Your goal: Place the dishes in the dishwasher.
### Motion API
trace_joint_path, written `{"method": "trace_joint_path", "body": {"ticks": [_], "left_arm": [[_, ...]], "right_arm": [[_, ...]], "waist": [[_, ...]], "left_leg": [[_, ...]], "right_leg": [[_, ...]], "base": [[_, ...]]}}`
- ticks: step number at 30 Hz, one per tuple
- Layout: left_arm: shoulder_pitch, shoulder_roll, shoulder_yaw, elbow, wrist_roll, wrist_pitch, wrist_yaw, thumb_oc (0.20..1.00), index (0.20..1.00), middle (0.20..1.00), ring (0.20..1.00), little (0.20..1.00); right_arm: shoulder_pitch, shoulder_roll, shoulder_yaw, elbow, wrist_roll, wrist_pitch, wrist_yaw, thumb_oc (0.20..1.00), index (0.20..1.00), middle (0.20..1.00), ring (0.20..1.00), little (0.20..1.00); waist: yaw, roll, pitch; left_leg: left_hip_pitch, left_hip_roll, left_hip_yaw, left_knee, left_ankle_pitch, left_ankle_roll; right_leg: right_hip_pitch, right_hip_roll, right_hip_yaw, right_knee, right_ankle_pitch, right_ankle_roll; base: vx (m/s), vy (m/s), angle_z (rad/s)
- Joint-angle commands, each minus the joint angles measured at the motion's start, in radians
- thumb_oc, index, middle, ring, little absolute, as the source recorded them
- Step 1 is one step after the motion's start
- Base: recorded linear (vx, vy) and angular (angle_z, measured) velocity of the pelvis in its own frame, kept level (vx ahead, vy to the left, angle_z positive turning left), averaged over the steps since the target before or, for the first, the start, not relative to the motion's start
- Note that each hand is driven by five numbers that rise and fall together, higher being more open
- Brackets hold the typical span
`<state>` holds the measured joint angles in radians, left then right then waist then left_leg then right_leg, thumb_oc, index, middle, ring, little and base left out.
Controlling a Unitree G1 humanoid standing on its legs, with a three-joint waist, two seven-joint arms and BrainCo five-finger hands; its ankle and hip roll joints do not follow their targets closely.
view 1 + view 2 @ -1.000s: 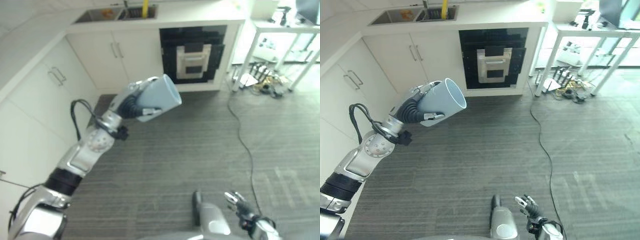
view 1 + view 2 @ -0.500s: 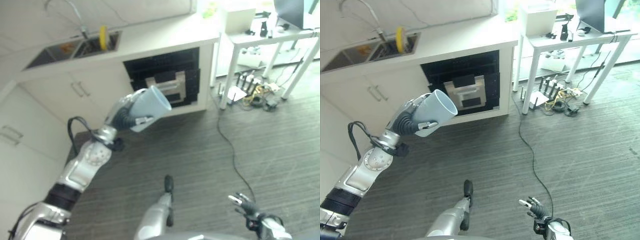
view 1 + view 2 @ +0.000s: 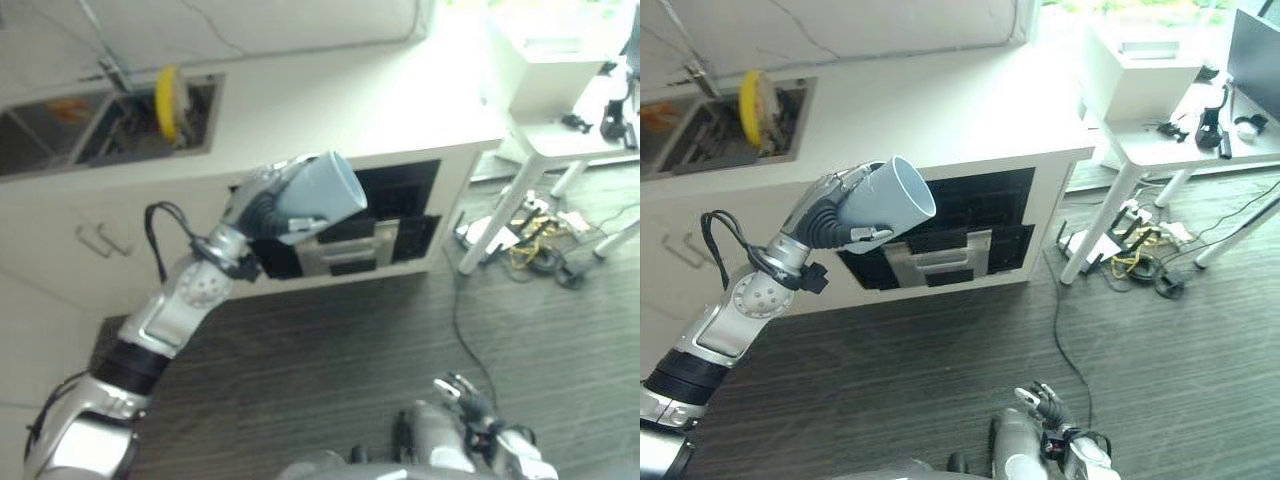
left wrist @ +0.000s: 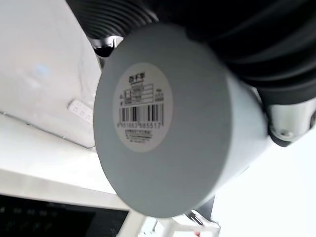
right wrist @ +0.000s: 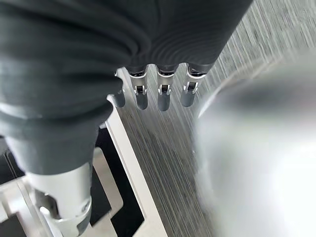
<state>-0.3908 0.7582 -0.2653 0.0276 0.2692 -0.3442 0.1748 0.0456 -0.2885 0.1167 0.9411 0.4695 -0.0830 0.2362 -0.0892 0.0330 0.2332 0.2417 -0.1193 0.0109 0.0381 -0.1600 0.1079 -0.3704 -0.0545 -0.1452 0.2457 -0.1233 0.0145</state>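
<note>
A pale blue cup (image 3: 318,195) is held up in the air, lying on its side with its mouth pointing right. My left hand (image 3: 258,207) is shut on it, fingers curled round its wall. Its flat base with a barcode label (image 4: 143,114) faces the left wrist view. Behind the cup, the dishwasher's black front (image 3: 985,225) sits under the white counter (image 3: 940,110). My right hand (image 3: 1043,406) hangs low near the floor, its fingers (image 5: 163,96) relaxed and holding nothing.
A sink (image 3: 95,125) with a yellow item (image 3: 167,100) standing in it lies at the counter's left. White cupboard doors (image 3: 90,240) are left of the dishwasher. A white table (image 3: 1185,150) stands at the right, with tangled cables (image 3: 1135,265) under it.
The whole picture has shifted: the counter and dishwasher now stand closer and more square to me. The cup stays in my left hand's grip. My right hand remains low.
</note>
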Motion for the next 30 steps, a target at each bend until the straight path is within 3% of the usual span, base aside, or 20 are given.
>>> {"method": "trace_joint_path", "body": {"ticks": [1,4,12,24,28,30], "left_arm": [[0.03,0.029,0.073,-0.087,0.012,-0.02,0.058,0.2,0.2,0.2,0.2,0.2],[0.066,0.023,0.08,-0.104,0.021,-0.01,0.068,0.2,0.2,0.2,0.2,0.2],[0.094,0.054,0.116,-0.119,-0.03,-0.006,0.057,0.2,0.2,0.2,0.2,0.2],[0.119,0.052,0.139,-0.14,-0.032,-0.003,0.046,0.2,0.2,0.2,0.2,0.2],[0.107,0.028,0.123,-0.141,-0.033,-0.019,0.058,0.2,0.2,0.2,0.2,0.2],[0.086,0.023,0.116,-0.142,-0.038,-0.032,0.056,0.2,0.2,0.2,0.2,0.2]], "right_arm": [[-0.032,-0.032,-0.01,0.026,-0.007,-0.02,0.033,1.0,1.0,1.0,1.0,1.0],[-0.052,-0.037,0.014,0.046,0.001,-0.009,0.018,1.0,1.0,1.0,1.0,1.0],[-0.052,-0.062,0.022,0.078,-0.013,-0.021,0.034,1.0,1.0,1.0,1.0,1.0],[-0.045,-0.063,0.01,0.107,-0.013,-0.037,0.04,1.0,1.0,1.0,1.0,1.0],[-0.035,-0.072,-0.022,0.108,0.03,-0.037,-0.019,1.0,1.0,1.0,1.0,1.0],[-0.035,-0.09,-0.044,0.111,0.054,-0.045,-0.033,1.0,1.0,1.0,1.0,1.0]], "waist": [[0.032,-0.011,-0.035],[0.047,-0.01,-0.063],[0.048,0.002,-0.073],[0.05,0.013,-0.078],[0.038,-0.003,-0.068],[0.027,-0.004,-0.059]], "left_leg": [[-0.155,0.061,0.005,0.026,0.032,-0.041],[-0.141,0.082,0.013,0.007,0.043,-0.065],[-0.138,0.117,0.031,-0.009,0.06,-0.103],[-0.137,0.134,0.046,-0.02,0.073,-0.127],[-0.183,0.131,0.062,0.11,0.034,-0.134],[-0.198,0.162,0.095,0.122,0.041,-0.142]], "right_leg": [[0.289,-0.031,0.03,-0.012,0.055,0.12],[0.38,-0.003,0.03,-0.109,0.039,0.098],[0.439,0.022,0.023,-0.181,0.03,0.073],[0.474,0.019,0.009,-0.22,0.026,0.067],[0.47,0.001,0.019,-0.212,0.031,0.062],[0.46,-0.009,0.009,-0.199,0.033,0.061]], "base": [[0.15,-0.211,0.59],[0.14,-0.184,0.23],[0.02,-0.09,-0.16],[0.0,0.001,0.06],[-0.06,0.097,0.06],[-0.14,0.211,0.19]]}}
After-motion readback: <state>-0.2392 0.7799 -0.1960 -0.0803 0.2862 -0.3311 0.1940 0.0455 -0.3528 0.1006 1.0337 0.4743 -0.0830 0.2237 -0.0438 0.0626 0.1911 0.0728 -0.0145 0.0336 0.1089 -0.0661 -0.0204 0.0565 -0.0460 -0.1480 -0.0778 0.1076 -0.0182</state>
